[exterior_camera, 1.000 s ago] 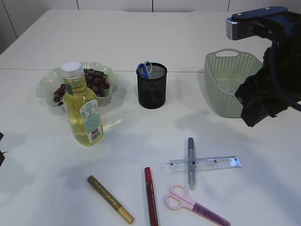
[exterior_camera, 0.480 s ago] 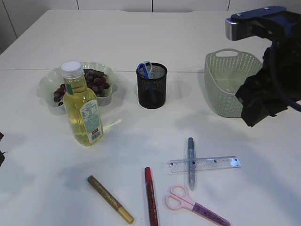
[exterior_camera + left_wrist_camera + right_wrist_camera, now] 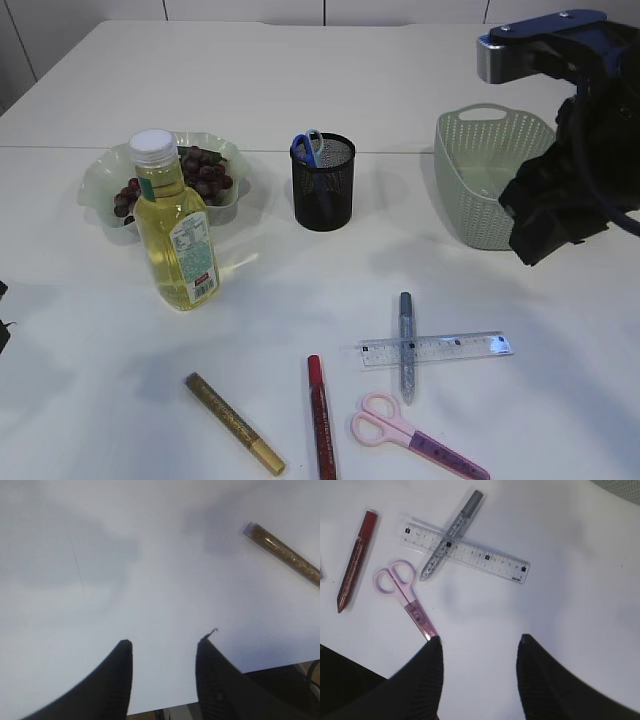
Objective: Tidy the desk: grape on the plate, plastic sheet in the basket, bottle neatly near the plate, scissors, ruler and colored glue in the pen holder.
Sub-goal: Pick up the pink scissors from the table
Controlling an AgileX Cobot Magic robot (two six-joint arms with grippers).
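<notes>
Both grippers, left point(image 3: 162, 647) and right point(image 3: 477, 645), hang open and empty; the silver glue point(image 3: 451, 534) lying under the ruler point(image 3: 465, 551) could roll if the ruler is lifted.

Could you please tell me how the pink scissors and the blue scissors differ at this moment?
The pink scissors lie flat on the desk, blades shut, while the blue scissors stand in the black mesh pen holder. The pink pair shows whole; only the blue pair's handles show above the rim. The pink pair still needs stowing; the blue pair is already stowed. Both have loop handles.
</notes>
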